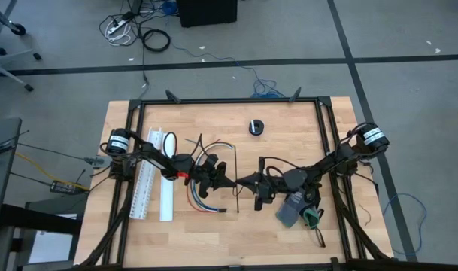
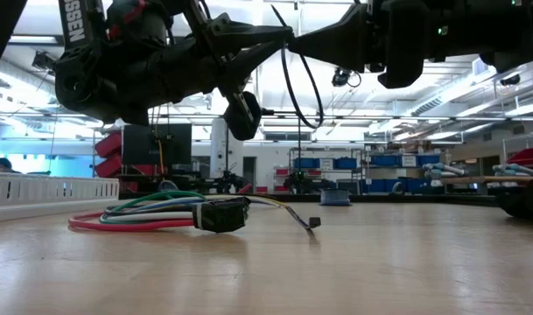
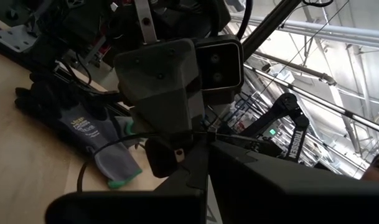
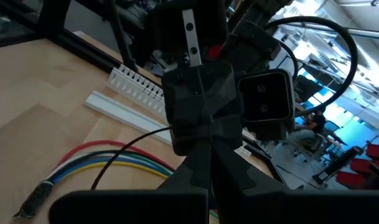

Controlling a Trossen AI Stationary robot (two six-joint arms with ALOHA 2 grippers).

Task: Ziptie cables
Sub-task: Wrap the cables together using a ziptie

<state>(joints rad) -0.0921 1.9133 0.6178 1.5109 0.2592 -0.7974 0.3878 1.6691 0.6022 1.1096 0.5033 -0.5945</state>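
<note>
My left gripper (image 1: 229,181) and right gripper (image 1: 243,181) meet tip to tip above the table's middle, both shut on a thin black ziptie (image 1: 236,197). The strip hangs in a small loop below their meeting point. It curves away from the fingers in the left wrist view (image 3: 114,144) and in the right wrist view (image 4: 127,152). The coloured cables (image 1: 202,197) lie flat on the table below and left of the grippers (image 2: 143,214), their dark bundled end (image 2: 222,214) resting on the wood. I cannot make out a second ziptie. My left gripper pinches the ziptie between its two fingertips (image 3: 198,155), coming level from the table's left, fingers across the strip. The strip (image 3: 170,134) is lifted clear of the table and bows away slack. My right gripper pinches the same ziptie at its fingertips (image 4: 209,146), level from the table's right and right against the left gripper's tips. The strip (image 4: 167,129) leaves the fingers sideways and curves down toward the cables, clear of the table.
A long white slotted channel (image 1: 150,184) lies left of the cables. A grey glove (image 1: 291,208) and a green item (image 1: 312,218) lie under the right arm. A small black round object (image 1: 256,126) sits toward the far edge. A black frame (image 1: 229,100) borders the table.
</note>
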